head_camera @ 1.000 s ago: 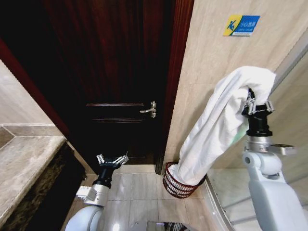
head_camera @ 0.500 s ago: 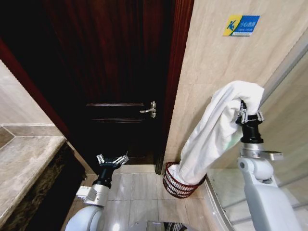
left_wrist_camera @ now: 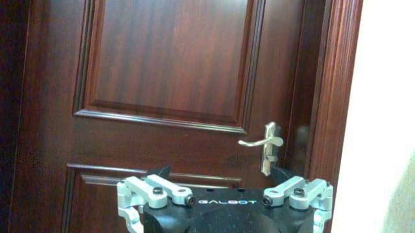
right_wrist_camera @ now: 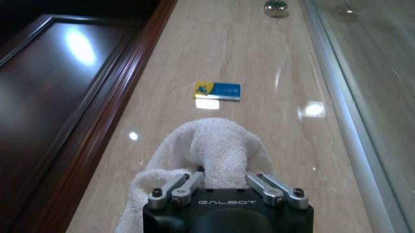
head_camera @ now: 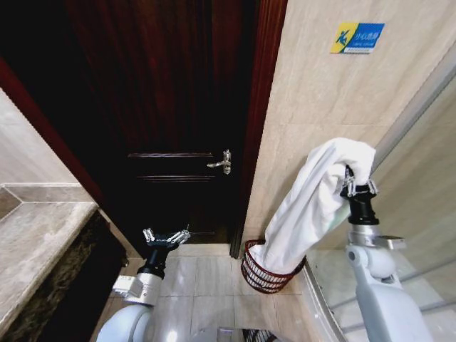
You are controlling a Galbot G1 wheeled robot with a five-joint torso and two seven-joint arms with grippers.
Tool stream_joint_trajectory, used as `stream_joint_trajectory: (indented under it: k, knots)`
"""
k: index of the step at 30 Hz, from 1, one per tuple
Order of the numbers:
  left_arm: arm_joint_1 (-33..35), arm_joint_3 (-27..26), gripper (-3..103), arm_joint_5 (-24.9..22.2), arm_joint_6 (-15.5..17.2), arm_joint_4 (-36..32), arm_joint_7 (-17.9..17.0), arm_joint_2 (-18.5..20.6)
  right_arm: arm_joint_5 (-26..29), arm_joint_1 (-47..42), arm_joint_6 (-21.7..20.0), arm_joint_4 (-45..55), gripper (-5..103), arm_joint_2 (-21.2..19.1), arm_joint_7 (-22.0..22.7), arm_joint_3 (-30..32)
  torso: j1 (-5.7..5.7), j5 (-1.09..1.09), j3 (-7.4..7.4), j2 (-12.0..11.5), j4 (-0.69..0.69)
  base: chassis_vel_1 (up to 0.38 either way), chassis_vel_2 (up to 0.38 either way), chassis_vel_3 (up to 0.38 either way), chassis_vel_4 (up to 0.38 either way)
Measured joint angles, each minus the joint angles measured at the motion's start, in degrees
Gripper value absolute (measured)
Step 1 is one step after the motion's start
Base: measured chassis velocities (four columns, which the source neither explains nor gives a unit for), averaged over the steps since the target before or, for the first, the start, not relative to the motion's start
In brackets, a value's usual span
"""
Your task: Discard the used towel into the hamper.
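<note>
The right gripper point(head_camera: 358, 187) is raised at the right of the head view, in front of the beige tiled wall point(head_camera: 313, 92), with its jaws pinching a fold of the white towel point(head_camera: 313, 206). The towel bunches over the gripper's top and hangs down and to the left in one long drape, its lower end resting inside the hamper point(head_camera: 265, 271). The hamper, a small round reddish-brown wire basket, stands on the pale tiled floor point(head_camera: 206, 278) against the wall, just beside the dark wooden door frame point(head_camera: 258, 128) and next to the glass shower panel point(head_camera: 420, 178). In the right wrist view the towel point(right_wrist_camera: 207, 155) bulges up between the fingers point(right_wrist_camera: 184, 184), and a blue and yellow sign point(right_wrist_camera: 217, 91) sits on the wall beyond. The left gripper point(head_camera: 165, 236) is held low near the floor, jaws spread and holding nothing, facing the dark wooden door point(head_camera: 164, 107) with its silver lever handle point(head_camera: 221, 163). A stone countertop point(head_camera: 35, 242) lies at the left.
</note>
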Motion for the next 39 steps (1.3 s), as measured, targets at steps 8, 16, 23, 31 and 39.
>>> stream_joint_trajectory:
  k: [8, 16, 23, 31, 39]
  knots:
    - [0.00, 0.00, 100, 0.00, 0.00, 0.00, 0.00, 0.00, -0.87, -1.48, 1.54, -2.08, 16, 1.30, -0.47, 0.04, 0.00, 0.00, 0.00, 0.00, 0.00, 0.000, 0.000, 0.000, 0.000]
    - [0.00, 0.00, 100, 0.00, 0.00, 0.00, 0.00, 0.00, -2.11, -2.26, 3.31, -5.16, 16, 2.28, -0.86, 0.04, 0.00, 0.00, 0.00, 0.00, 0.00, 0.000, 0.000, 0.000, 0.000]
    - [0.00, 0.00, 100, 0.00, 0.00, 0.00, 0.00, 0.00, -2.84, -2.42, 4.66, -7.69, 16, 3.02, -1.22, -0.11, 0.00, 0.00, 0.00, 0.00, 0.00, 0.000, 0.000, 0.000, 0.000]
    - [0.00, 0.00, 100, 0.00, 0.00, 0.00, 0.00, 0.00, -3.68, -3.03, 6.15, -10.10, 16, 4.08, -1.51, -0.67, 0.00, -0.01, 0.00, 0.00, 0.00, 0.000, 0.000, 0.000, 0.000]
    - [0.00, 0.00, 100, 0.00, 0.00, 0.00, 0.00, 0.00, -5.12, -3.78, 8.25, -13.46, 16, 5.85, -2.54, -1.64, 0.00, 0.00, 0.00, 0.00, 0.00, 0.000, 0.000, 0.000, 0.000]
